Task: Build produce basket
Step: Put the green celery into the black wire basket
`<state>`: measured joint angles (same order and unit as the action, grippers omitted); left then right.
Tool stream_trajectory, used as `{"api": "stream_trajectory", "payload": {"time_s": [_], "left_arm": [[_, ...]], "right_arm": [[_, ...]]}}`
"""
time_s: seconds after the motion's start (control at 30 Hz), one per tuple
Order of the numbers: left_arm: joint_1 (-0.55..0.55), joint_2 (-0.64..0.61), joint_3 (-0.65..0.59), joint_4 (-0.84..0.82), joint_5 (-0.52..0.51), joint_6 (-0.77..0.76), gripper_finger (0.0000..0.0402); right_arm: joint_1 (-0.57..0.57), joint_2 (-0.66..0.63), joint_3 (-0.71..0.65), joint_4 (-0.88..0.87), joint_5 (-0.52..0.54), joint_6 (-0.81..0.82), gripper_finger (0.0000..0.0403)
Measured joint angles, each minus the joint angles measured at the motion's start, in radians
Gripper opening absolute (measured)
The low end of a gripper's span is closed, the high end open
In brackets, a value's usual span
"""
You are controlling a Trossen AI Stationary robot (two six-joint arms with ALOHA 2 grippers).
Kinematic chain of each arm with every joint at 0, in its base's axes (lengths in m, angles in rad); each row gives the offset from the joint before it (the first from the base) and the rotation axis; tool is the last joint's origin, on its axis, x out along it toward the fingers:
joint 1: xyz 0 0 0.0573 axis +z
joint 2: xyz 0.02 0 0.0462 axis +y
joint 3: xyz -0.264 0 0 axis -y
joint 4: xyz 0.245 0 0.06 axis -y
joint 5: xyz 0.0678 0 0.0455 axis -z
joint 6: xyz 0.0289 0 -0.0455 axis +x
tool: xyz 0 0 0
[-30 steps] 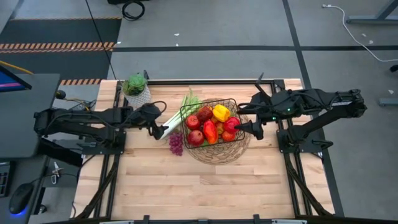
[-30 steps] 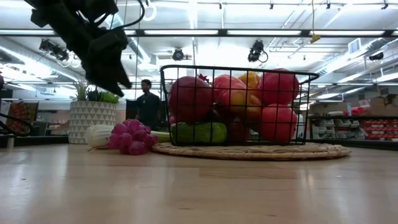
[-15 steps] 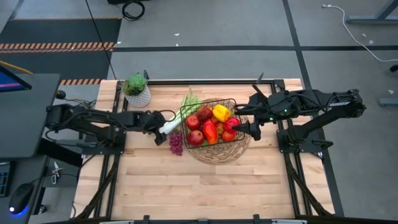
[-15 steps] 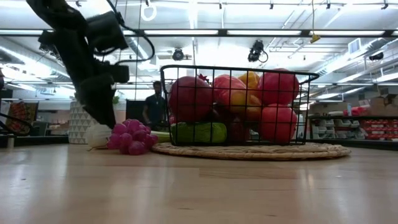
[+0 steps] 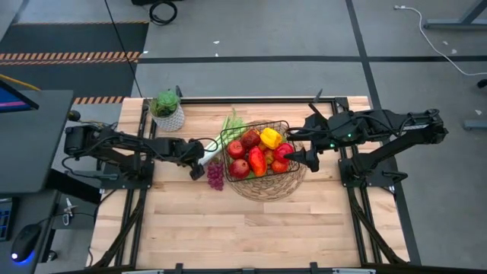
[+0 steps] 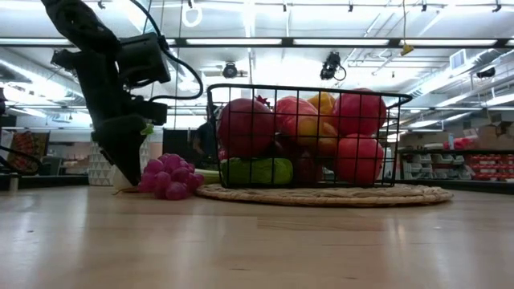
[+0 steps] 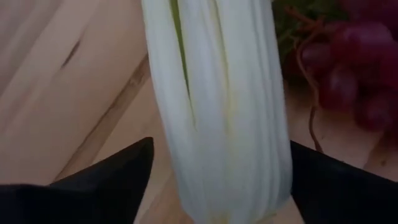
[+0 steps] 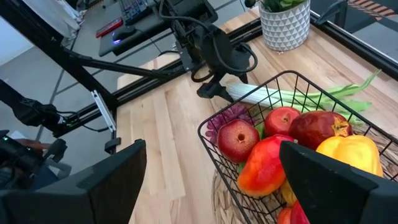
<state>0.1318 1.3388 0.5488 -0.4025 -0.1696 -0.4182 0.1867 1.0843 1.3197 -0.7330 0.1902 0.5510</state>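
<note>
Now the left gripper [image 5: 199, 164], jaws apart astride the leek's [image 7: 217, 118] white end left of the basket [image 5: 262, 128], wants that firm stalk, long and tip-prone; right gripper [image 5: 293, 157] hangs open.

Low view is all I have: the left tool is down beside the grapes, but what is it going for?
Observer: The leek. The left tool is open, with one finger on each side of its white end.
Operator: How does the leek lie?
Observer: Flat on the table, slanting past the basket's left side, with its leaves toward the far edge.
Operator: And the other arm?
Observer: The right tool hovers open and empty at the basket's right rim.
</note>
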Motion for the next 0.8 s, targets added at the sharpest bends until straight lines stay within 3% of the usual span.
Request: {"api": "stream_trajectory", "payload": {"time_s": [0.27,0.4,0.57,0.8], "left_arm": [[0.001,-0.011,0.002,-0.003,0.021,-0.069,0.0236],[0.003,-0.040,0.043,-0.098,0.043,-0.065,0.0197],[0.037,-0.123,0.124,-0.266,0.037,-0.012,0.0190],[0.104,-0.242,0.323,-0.494,-0.048,0.035,0.0193]], "right_arm": [[0.000,0.000,0.000,0.000,0.000,0.000,0.0370],[0.000,-0.001,0.000,-0.001,-0.007,-0.003,0.0370],[0.000,-0.010,0.000,-0.002,-0.008,-0.026,0.0370],[0.000,-0.030,0.000,-0.002,-0.009,-0.038,0.0370]]}}
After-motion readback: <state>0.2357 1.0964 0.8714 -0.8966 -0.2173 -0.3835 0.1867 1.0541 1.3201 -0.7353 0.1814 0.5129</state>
